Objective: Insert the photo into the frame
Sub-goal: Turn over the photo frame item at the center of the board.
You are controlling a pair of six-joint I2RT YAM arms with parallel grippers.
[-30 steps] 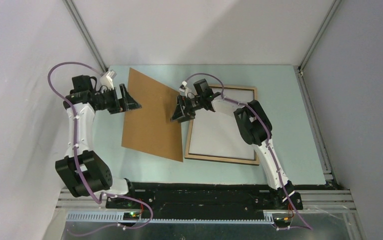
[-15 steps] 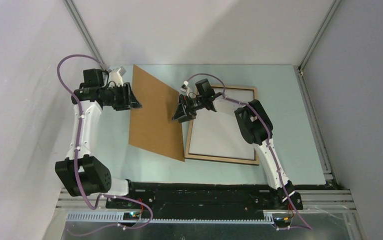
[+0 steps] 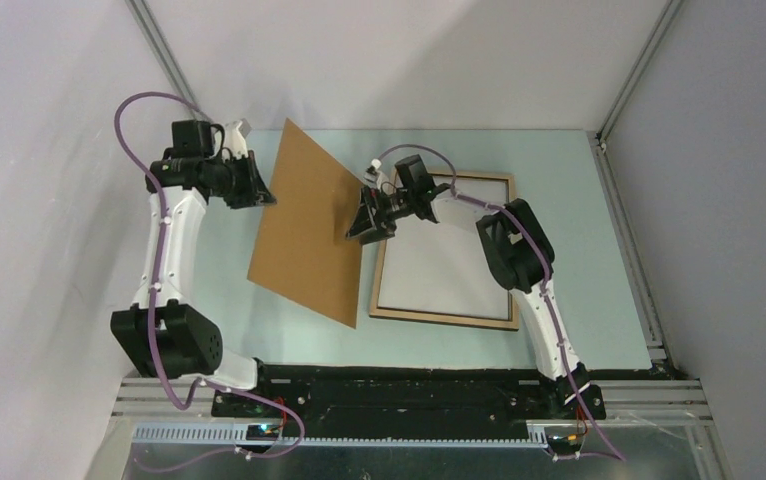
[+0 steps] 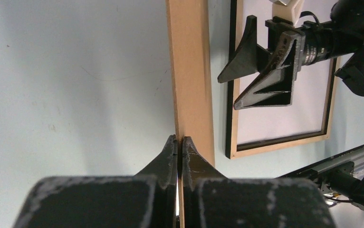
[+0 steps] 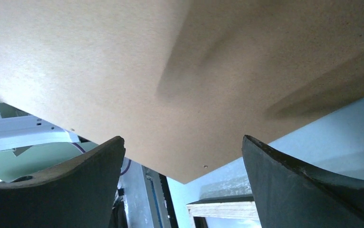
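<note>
L end effector is pinched tight on one edge of the plain brown hardboard backing panel. It holds the panel tilted up off the pale green bench, prob. to swing it over as the cover. R end effector gapes wide w/ nothing in it, at the panel edge nearest the thin light-wood rectangular frame, likely to steady it. Frame lies flat, back up. The white rectangular sheet inside looks like the photo face-down, i.e. already seated.
</note>
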